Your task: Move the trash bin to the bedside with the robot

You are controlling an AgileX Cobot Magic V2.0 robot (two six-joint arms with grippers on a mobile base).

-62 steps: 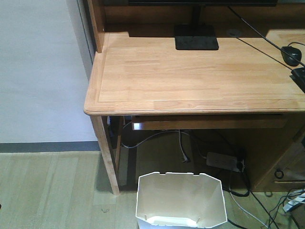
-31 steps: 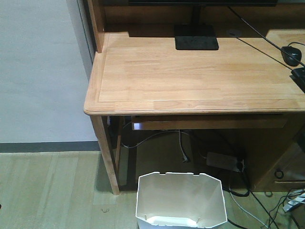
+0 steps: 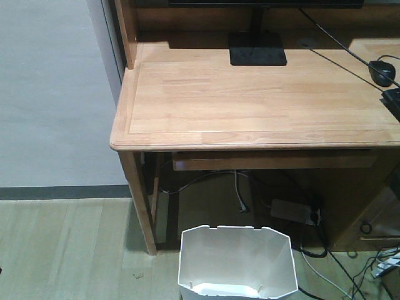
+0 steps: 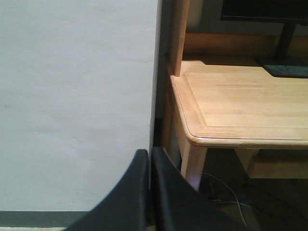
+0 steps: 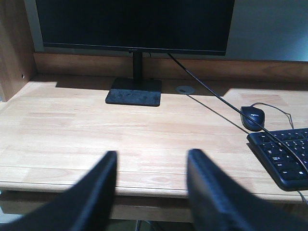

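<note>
White trash bin (image 3: 236, 262) stands beside desk leg (image 3: 140, 200); left pincer (image 4: 147, 154) closed, right pincer (image 5: 152, 155) spread, both empty.

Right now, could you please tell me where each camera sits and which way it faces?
Front view: high on the robot, looking forward and down at the desk and the trash bin on the floor before it; no robot body shows.
Left wrist view: behind the left end effector, shut, facing the wall and the desk's left corner.
Right wrist view: behind the right end effector, open, facing across the desk to the monitor, mouse and keyboard.
Shared: front and right wrist views both show the monitor stand and mouse.
</note>
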